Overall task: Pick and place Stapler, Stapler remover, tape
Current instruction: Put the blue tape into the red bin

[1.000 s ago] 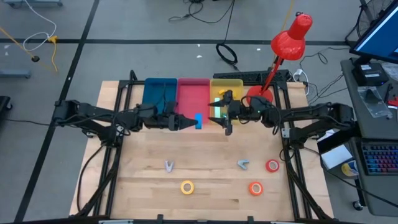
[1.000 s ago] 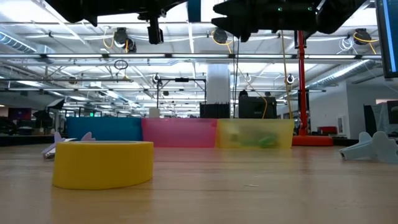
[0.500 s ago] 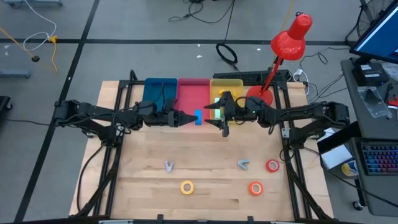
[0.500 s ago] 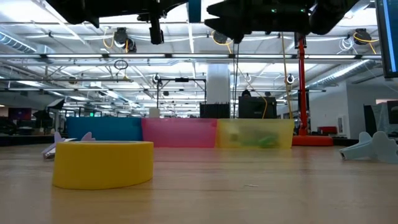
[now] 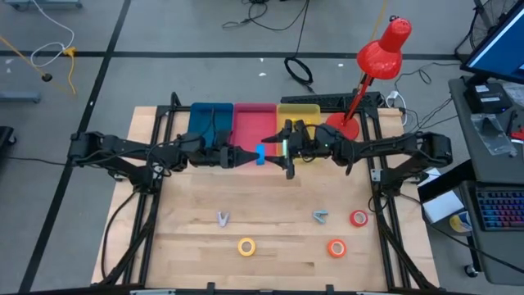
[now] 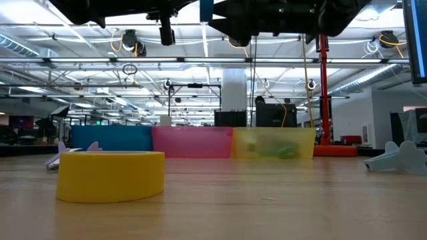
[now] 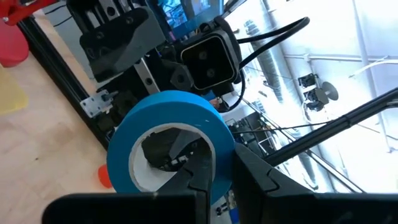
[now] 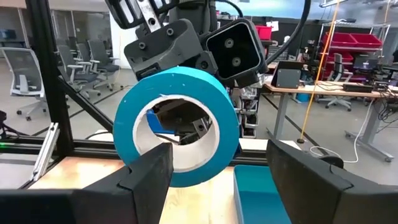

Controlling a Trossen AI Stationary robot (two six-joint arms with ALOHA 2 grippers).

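Two end effectors meet in the high view above the pink bin [image 5: 255, 123]: the left end effector [image 5: 250, 157] holds the blue tape roll [image 5: 261, 156] aloft, the right end effector [image 5: 282, 154] just beside it, while yellow [image 5: 246, 246], orange-red [image 5: 336, 247] and red [image 5: 359, 218] rolls lie on the worktop [image 5: 270, 205]. Low view — the yellow roll [image 6: 111, 175] sits flat, looking light, rigid and smooth-sided. Wrist views: left fingers [image 7: 205, 171] pinch the blue roll [image 7: 171, 146] through its core and wall — a sound hold; right fingers [image 8: 149, 171] stand wide around the roll [image 8: 180, 124].
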